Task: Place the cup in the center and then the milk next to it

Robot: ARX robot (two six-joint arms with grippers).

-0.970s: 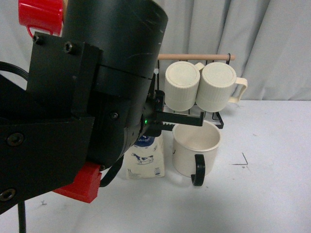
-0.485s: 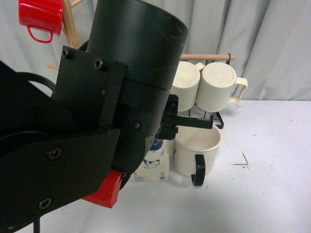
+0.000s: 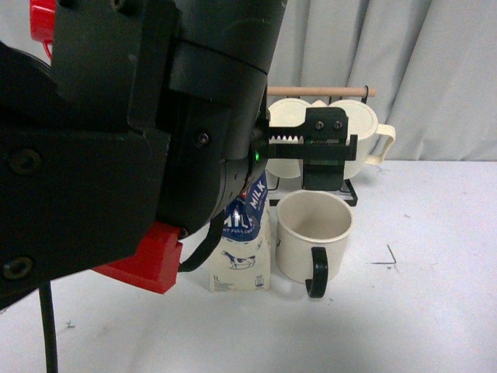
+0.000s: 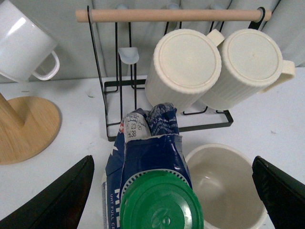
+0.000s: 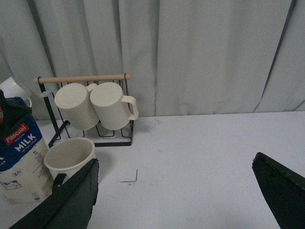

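Note:
The cup point(image 3: 314, 233), a wide cream mug with a black handle, stands upright on the white table. The milk point(image 3: 242, 250) stands upright close beside it, on its left in the front view. In the left wrist view my left gripper point(image 4: 169, 202) is open above both. Its dark fingers point(image 4: 57, 202) stand wide apart, outside the carton's green cap point(image 4: 159, 202) and the cup point(image 4: 226, 186), touching neither. My right gripper point(image 5: 171, 200) is open over bare table, well to the right of the cup point(image 5: 69, 155) and the milk point(image 5: 21, 157).
A black wire rack point(image 3: 351, 194) with a wooden bar holds two ribbed cream mugs point(image 3: 359, 148) just behind the cup. At the left a wooden mug tree point(image 4: 26, 129) carries a white mug point(image 4: 24, 43) and a red mug point(image 3: 43, 19). My left arm point(image 3: 140, 155) blocks much of the front view. A curtain hangs behind.
My left gripper has risen from the carton's level to above it, uncovering its blue top. The carton stands slightly nearer the cup. The cup has not moved.

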